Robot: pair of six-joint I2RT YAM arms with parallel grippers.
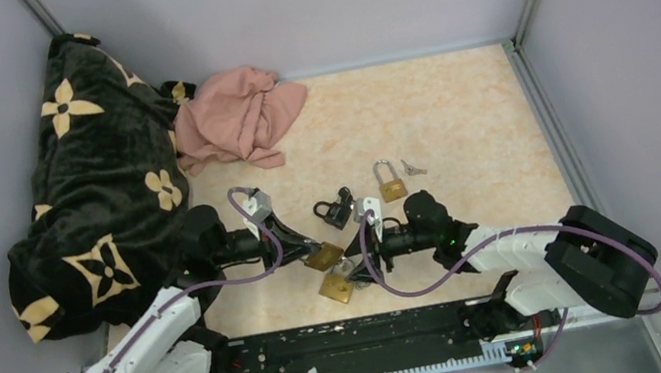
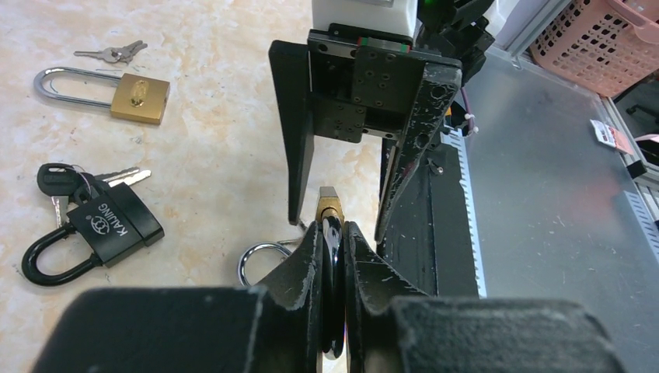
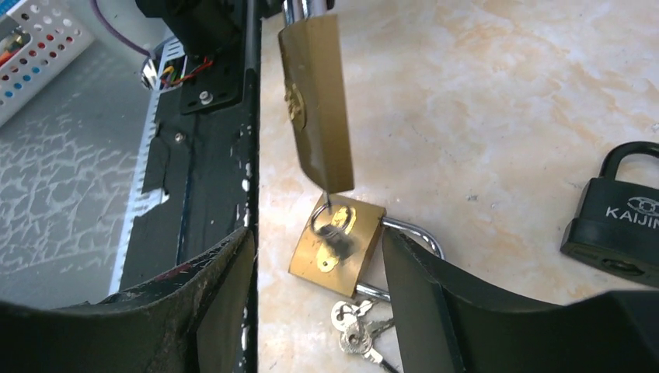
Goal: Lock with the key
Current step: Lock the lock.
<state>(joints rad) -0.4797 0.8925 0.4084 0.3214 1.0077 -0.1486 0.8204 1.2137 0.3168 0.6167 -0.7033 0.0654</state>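
Brass padlock (image 3: 315,101) clamped in left jaws, right jaws apart, facing it

Bright, even light; soft shadows, blurry foregrounds.

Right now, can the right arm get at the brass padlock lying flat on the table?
Probably yes: the right gripper is open, facing the flat padlock, with the held padlock's hanging keys between. The hanging padlock in the left gripper, above it, might get bumped.

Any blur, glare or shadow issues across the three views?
Top external: even soft light, no glare on the table, locks tiny. Left wrist: fingers blur toward the lens, black padlock lettering sharp. Right wrist: hanging brass padlock blurry, dark patch on the lying brass padlock.
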